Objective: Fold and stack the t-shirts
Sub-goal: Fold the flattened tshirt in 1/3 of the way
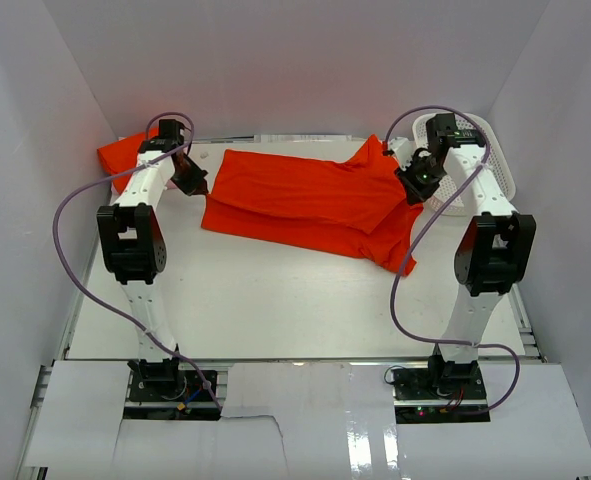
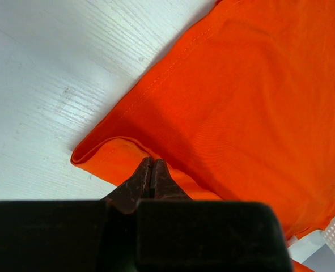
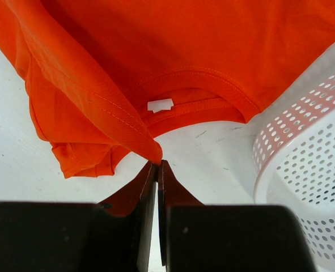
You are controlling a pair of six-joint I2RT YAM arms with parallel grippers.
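A bright orange-red t-shirt (image 1: 295, 195) lies across the far half of the table, partly doubled over along its length. My left gripper (image 1: 193, 185) is at the shirt's left edge. In the left wrist view its jaws (image 2: 150, 161) are shut, with the folded hem of the shirt (image 2: 241, 96) running into the tips. My right gripper (image 1: 412, 190) is at the collar end. Its jaws (image 3: 158, 163) are shut on a pinch of the shirt (image 3: 156, 45), which is drawn up to a point beside the neckline and its white label (image 3: 160, 105). A second t-shirt (image 1: 118, 155) lies folded at the far left.
A white mesh basket (image 1: 495, 165) stands at the far right, close beside my right gripper (image 3: 309, 170). White walls close in the table on the left, right and back. Purple cables loop from both arms.
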